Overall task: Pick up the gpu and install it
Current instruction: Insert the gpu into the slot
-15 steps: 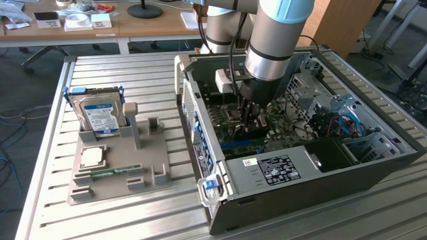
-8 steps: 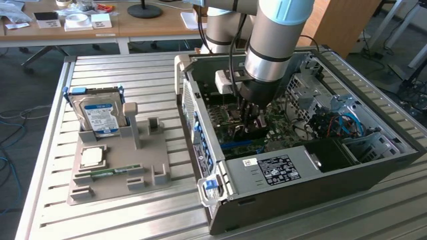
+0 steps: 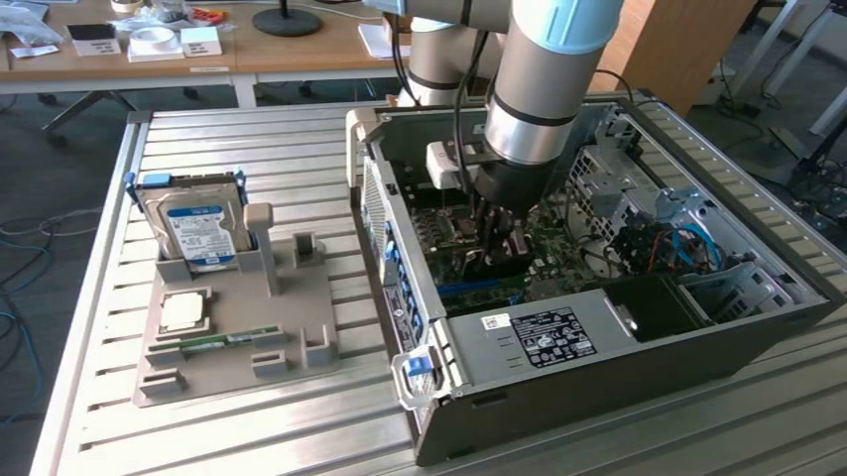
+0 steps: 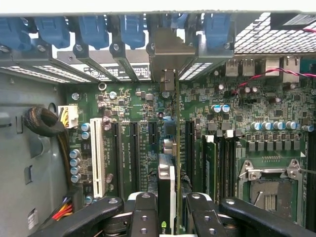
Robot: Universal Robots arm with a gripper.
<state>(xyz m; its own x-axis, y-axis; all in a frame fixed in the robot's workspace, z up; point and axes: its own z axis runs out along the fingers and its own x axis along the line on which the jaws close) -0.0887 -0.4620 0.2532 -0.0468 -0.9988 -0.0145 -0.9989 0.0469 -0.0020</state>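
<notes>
1. Exterior view: the arm reaches down into the open computer case (image 3: 622, 372), which lies on its side on the slatted metal table (image 3: 265, 139). The gripper (image 3: 501, 248) sits low inside the case, close over the green motherboard (image 3: 566, 253)
2. Exterior view: towards the exterior view's left, well apart from the case, a grey holder (image 3: 238, 362) carries a blue-labelled hard drive (image 3: 198, 233) standing upright. A square processor chip (image 3: 181, 312) lies flat on it, and a slim green RAM stick (image 3: 218, 344) rests near its front
3. Wrist view: the gpu (image 4: 167, 177) is seen edge-on, standing upright between the two black fingers (image 4: 143, 212). They press against its two faces, so the jaws are clamped on the card
4. Wrist view: the card runs over the motherboard among the long black expansion slots (image 4: 134, 153). Its pale metal end bracket (image 4: 170, 52) is up against the case's rear openings, among the blue retaining clips (image 4: 89, 29). Whether its lower edge is seated in a slot cannot be told
5. Wrist view: a white slot (image 4: 97, 158) lies to one side of the card and the processor socket (image 4: 269, 190) to the other
</notes>
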